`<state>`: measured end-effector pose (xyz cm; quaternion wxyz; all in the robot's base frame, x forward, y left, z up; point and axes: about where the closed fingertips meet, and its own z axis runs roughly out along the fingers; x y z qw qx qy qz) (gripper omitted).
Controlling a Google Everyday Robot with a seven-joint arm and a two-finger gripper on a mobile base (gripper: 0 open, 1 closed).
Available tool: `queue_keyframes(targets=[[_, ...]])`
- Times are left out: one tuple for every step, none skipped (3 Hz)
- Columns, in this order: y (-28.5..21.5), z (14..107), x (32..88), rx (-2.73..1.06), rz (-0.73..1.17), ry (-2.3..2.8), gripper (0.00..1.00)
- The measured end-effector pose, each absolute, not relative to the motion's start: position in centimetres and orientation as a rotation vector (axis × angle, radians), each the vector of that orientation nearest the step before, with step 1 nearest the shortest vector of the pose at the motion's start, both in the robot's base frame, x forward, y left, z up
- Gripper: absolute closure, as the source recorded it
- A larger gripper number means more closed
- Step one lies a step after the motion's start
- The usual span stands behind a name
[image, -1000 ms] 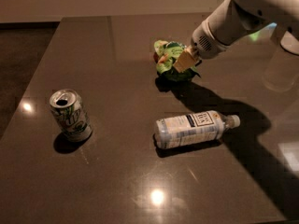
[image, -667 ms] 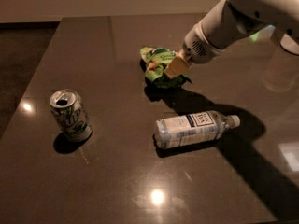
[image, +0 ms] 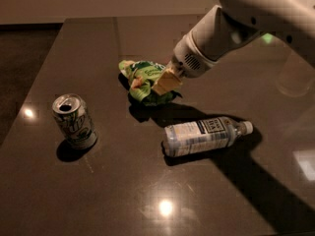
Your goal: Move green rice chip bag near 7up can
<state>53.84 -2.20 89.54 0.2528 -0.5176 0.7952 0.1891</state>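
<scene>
Green crinkled rice chip bag at mid-table - pinched by the gripper - well apart from the upright white-green aluminium can; a clear plastic bottle lies nearby.

Glossy table; metal can; plastic bottle; gripper pinching crinkly bag.

Crumpled green rice chip bag in jaws — 7up can upright
</scene>
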Motion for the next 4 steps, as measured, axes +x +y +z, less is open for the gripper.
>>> queue_keyframes(targets=[[-0.3,90.0,52.1,-1.489,0.567,2.097,1.00],[1.1,90.6,50.5,-1.564,0.603,2.030,1.00],[2.9,90.3,48.9,-1.645,0.606,1.982,1.00],[4.7,88.9,48.1,-1.705,0.607,1.965,0.82]])
